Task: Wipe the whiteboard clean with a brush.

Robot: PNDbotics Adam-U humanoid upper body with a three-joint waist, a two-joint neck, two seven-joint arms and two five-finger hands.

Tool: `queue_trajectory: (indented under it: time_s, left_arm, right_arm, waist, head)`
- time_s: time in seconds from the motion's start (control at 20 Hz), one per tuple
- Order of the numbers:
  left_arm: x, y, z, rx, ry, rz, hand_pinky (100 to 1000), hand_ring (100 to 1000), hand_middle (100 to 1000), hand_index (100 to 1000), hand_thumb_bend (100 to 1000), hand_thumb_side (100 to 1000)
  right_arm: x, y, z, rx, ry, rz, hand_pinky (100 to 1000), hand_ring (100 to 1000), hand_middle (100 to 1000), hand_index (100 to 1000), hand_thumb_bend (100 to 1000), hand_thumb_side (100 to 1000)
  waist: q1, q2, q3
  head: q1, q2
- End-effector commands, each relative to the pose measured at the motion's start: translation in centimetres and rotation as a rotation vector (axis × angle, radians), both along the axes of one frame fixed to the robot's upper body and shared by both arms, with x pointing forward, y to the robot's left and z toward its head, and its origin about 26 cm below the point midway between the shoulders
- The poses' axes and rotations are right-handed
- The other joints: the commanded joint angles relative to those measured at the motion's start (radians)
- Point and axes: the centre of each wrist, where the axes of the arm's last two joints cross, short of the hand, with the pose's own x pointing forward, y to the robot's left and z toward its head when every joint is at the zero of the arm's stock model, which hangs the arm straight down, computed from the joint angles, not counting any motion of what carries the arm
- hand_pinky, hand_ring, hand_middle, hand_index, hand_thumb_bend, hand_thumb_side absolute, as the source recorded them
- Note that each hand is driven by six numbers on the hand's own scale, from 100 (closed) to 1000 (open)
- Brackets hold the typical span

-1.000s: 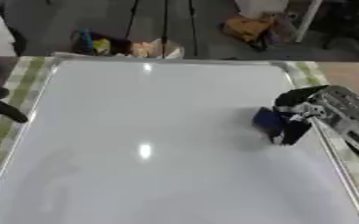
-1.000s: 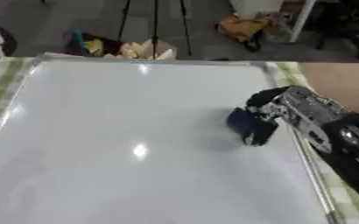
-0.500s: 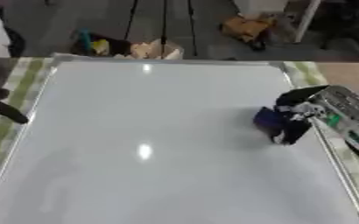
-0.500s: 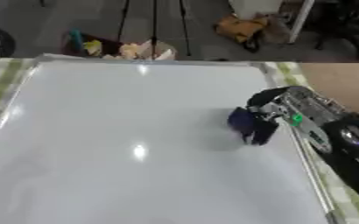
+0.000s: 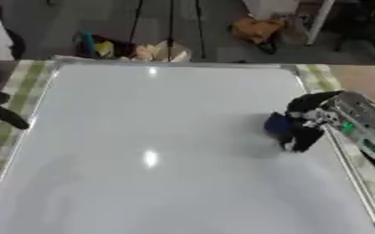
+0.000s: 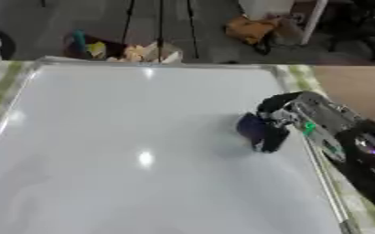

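A large whiteboard (image 5: 158,137) with a metal frame lies flat and fills most of both views; its surface shows only glare spots. At its right side my right hand (image 5: 311,122) holds a dark blue brush (image 5: 277,123), fingers curled round it, pressing it onto the board. My left hand (image 5: 0,112) shows only partly at the left edge, beside the board's frame, off the board.
A green striped cloth (image 5: 325,78) lies under the board and shows along its left and right sides. Beyond the far edge the floor holds a tripod's legs (image 5: 171,27), a pile of coloured items (image 5: 135,49) and an orange object (image 5: 254,28).
The right hand and the brush have stayed at nearly the same spot on the board's right side. The left hand has not moved.
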Motion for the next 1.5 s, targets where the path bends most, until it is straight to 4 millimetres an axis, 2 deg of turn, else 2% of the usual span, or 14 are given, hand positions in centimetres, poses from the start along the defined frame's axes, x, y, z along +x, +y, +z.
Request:
queue_trajectory:
  time_s: [0.05, 0.55, 0.9, 1.5]
  left_arm:
    - [-0.3, -0.1, 0.5, 0.005, -0.024, -0.011, 416, 826, 709, 631, 100, 921]
    - [-0.3, -0.1, 0.6, 0.009, -0.025, -0.013, 416, 827, 710, 630, 100, 921]
    - [-0.3, -0.1, 0.6, 0.010, -0.028, -0.014, 416, 827, 711, 630, 100, 920]
    - [-0.3, -0.2, 0.7, 0.008, -0.029, -0.018, 418, 827, 712, 632, 100, 919]
  right_arm:
    - [0.0, -0.3, 1.2, -0.020, -0.047, -0.041, 723, 725, 376, 299, 100, 552]
    - [0.7, -0.1, 1.7, 0.004, -0.046, -0.065, 721, 718, 371, 295, 100, 555]
    - [0.5, 0.5, 1.9, 0.118, 0.009, 0.020, 697, 693, 355, 276, 100, 543]
    - [-0.2, 0.7, -0.8, 0.115, 0.137, 0.100, 694, 696, 359, 282, 100, 535]
  waist:
    - [-0.001, -0.018, -0.003]
    - [-0.002, -0.015, 0.002]
    - [-0.003, -0.013, 0.004]
    - [-0.008, -0.020, 0.013]
  head:
    - [-0.004, -0.014]
    - [-0.006, -0.015]
    - [-0.005, -0.010]
    - [-0.007, -0.012]
